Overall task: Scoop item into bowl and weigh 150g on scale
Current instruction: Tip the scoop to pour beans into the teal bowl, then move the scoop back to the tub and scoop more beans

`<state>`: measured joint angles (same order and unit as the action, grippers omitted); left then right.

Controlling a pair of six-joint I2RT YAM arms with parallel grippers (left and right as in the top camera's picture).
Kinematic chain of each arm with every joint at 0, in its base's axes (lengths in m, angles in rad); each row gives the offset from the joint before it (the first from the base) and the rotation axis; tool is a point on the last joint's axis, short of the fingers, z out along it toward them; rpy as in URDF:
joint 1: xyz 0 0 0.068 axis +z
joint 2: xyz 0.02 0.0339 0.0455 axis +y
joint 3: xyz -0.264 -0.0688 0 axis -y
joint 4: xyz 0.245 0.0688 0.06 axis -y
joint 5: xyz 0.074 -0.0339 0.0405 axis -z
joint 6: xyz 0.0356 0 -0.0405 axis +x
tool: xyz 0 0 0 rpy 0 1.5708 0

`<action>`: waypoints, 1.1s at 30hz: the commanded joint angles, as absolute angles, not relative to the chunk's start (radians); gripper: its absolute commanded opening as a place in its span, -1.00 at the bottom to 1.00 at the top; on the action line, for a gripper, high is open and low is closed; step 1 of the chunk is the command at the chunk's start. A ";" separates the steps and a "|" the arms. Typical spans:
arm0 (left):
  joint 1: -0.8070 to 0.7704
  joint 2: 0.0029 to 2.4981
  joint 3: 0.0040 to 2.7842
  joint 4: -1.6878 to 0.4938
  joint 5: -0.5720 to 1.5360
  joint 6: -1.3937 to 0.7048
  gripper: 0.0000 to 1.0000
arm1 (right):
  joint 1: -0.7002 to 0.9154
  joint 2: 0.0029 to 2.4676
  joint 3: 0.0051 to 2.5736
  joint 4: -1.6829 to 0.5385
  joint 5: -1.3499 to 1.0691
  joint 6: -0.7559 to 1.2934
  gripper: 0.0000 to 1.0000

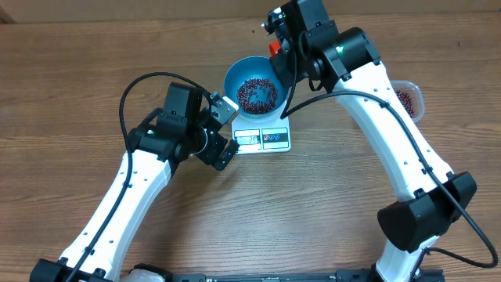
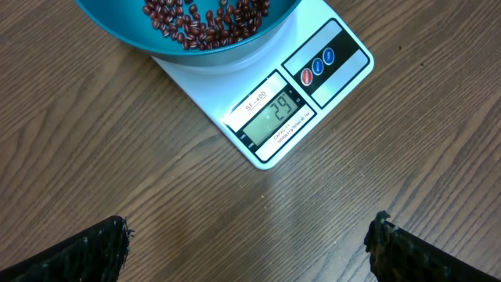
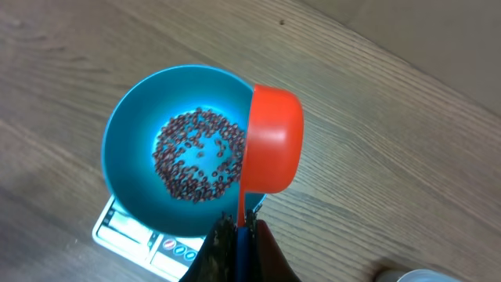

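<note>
The left fingers point(image 2: 86, 254) stand wide apart over the worktop point(image 1: 78, 78), with the scale point(image 1: 266, 139) at their 3 o'clock (seen from overhead). On the scale, the bowl point(image 1: 232, 78) holds the beans point(image 1: 257, 94). At its 1 o'clock rim, the right fingers point(image 3: 223, 251) are clamped on an orange scoop point(image 3: 274, 145).

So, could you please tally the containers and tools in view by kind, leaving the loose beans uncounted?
blue bowl: 1
white kitchen scale: 1
orange-red scoop: 1
clear tub: 1
Total: 4
</note>
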<state>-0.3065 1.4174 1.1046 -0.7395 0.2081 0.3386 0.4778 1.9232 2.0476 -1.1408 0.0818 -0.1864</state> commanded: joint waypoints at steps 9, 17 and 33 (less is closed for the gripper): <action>-0.302 1.396 1.101 -0.738 0.209 0.329 0.99 | 0.483 1.885 2.086 -1.147 0.021 -0.294 -0.93; -0.302 1.396 1.101 -0.738 0.209 0.329 0.99 | 0.324 1.850 2.182 -1.247 -0.227 -0.277 -0.93; -0.302 1.396 1.101 -0.738 0.209 0.329 0.99 | -0.273 1.858 2.023 -1.394 -0.148 -0.256 -0.93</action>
<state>-0.3065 1.4174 1.1046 -0.7395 0.2081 0.3386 -0.2291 1.8732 2.0903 -1.4178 -0.2348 -0.2626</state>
